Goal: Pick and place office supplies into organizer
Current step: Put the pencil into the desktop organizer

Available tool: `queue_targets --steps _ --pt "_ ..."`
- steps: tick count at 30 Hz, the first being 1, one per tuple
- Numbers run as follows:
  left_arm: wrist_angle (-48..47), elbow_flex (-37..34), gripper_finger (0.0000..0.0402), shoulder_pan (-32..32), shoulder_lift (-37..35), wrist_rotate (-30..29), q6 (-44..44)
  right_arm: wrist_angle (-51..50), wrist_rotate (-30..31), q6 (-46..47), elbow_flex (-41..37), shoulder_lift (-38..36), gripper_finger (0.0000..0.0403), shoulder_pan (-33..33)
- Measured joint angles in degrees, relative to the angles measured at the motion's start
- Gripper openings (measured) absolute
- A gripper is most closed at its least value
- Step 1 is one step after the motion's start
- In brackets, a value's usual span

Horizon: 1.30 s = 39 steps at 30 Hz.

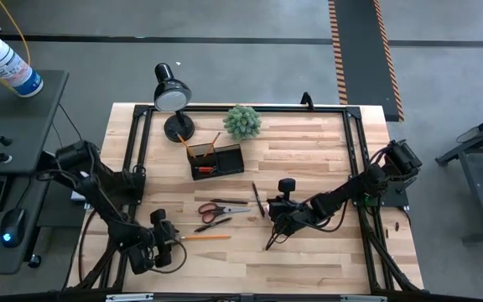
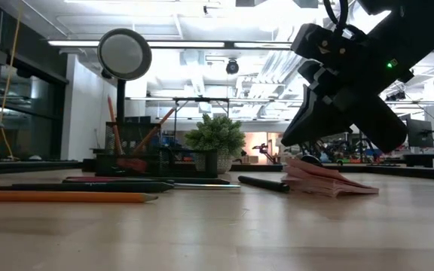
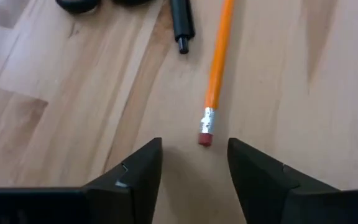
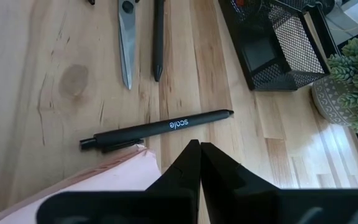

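Hovering low at the front left of the table, left gripper (image 3: pixel 194 163) has its fingers spread, empty, with the eraser end of an orange pencil (image 3: pixel 217 68) just ahead of the gap and not touching either finger. Same pencil (image 1: pixel 206 237) lies flat on the wood in the high view, pointing right from the gripper.

Right gripper (image 4: pixel 199 163) sits toward front centre-right, fingers pressed together, tips meeting with nothing visibly between them. Pale pink notepad (image 4: pixel 98 180) lies right beside and partly under it; low view shows the pad (image 2: pixel 330 181) flat on the table with the gripper body just above it. Cannot tell if the tips touch the pad. Black pen (image 4: pixel 157 129) with white lettering lies just past the fingertips, on the wood, apart from them.

Farther back, scissors (image 1: pixel 215 209) with dark red handles lie flat at table centre, blades to the right, a dark pen (image 1: pixel 213 222) just in front of them and another thin dark stick alongside.

Beyond those, organizer (image 1: pixel 217 159), black mesh, divided, stands mid-back; two pencils lean upright in its left compartment, a small red piece lies inside. Right-hand compartment looks bare in the right wrist view.

Behind it: small potted plant (image 1: pixel 242 122) and black desk lamp (image 1: pixel 173 92) at the back edge.
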Motion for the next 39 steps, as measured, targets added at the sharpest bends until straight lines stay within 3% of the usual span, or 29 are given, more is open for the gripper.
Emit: queue_targets --steps 19,25,39 --pt "4.6 0.0 0.0067 0.0 2.8 -3.6 1.8 0.8 0.0 -0.5 0.0 0.0 0.0001 0.0" --pt "7.6 0.2 0.0010 -0.1 6.3 -6.0 1.2 0.8 0.0 -0.7 0.0 0.0 0.0003 0.0" --pt "8.9 0.0 0.0002 0.0 7.1 -10.9 0.5 0.9 0.3 -1.1 0.0 0.0 0.0004 0.0"
